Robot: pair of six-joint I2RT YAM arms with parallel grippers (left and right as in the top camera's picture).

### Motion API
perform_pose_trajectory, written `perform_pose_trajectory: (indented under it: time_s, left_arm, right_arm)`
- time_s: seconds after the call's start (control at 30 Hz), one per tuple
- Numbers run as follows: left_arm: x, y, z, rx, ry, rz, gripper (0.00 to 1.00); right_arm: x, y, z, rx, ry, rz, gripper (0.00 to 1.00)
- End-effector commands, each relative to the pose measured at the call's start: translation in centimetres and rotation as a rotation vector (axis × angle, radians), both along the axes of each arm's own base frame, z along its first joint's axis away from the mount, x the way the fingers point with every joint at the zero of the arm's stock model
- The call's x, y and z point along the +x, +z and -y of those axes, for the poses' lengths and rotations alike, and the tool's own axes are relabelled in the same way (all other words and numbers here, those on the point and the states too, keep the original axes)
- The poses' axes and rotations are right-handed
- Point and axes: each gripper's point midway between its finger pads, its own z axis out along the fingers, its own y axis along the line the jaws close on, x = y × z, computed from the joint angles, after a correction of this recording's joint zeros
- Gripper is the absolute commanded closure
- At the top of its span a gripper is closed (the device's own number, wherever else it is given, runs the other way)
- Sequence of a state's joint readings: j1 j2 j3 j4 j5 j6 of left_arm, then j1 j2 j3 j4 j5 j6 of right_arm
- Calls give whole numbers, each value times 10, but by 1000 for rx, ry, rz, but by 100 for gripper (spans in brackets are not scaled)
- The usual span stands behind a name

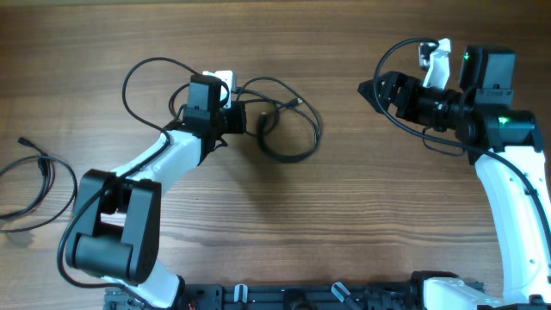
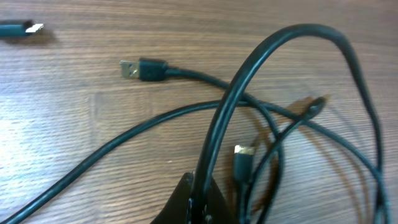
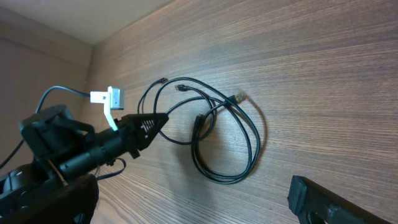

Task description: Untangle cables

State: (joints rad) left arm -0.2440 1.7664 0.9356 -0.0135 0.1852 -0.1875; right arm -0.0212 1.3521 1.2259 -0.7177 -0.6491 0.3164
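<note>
Just right of your left gripper [image 1: 239, 118], the cables [image 2: 219, 121] lie tangled on the counter [image 1: 344, 215], loops trailing rightward, and its jaws pinch one strand. Your right gripper [image 1: 376, 87], spread wide, hangs well apart.

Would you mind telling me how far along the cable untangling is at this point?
Done: one cable lies by itself, off to the left. In hand: the left gripper is shut on a strand of the tangle. Left: that tangle's loops cross each other and need separating. The right gripper hangs open, away from it.
</note>
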Motion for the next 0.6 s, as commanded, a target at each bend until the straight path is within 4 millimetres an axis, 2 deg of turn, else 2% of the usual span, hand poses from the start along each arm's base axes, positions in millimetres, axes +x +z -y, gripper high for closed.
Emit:
perform_pose_trajectory:
  time_s: [0.0,0.1,0.13,0.23,0.37,0.47,0.57]
  left_arm:
    - [18,95,18,-128,-39,195,96]
    - [21,193,19,-201,-28,395,96]
    - [16,230,18,-231,-23,468,96]
    - [-5,313,12,-280,-33,666,96]
    - [-28,371,3,-309,-20,825,96]
    - [-41,390,-2,-333,-10,870,96]
    - [-44,397,-11,-393,67,856,96]
  right_arm:
    - [2,3,0,-5,-1,7,1]
    - [2,3,0,-6,-1,8,1]
    - [2,3,0,-6,0,8,0]
    - [2,3,0,-7,-1,8,0]
    - [2,3,0,-7,0,9,0]
    - [2,3,0,-7,0,9,0]
    - [2,3,0,-11,5,13,1]
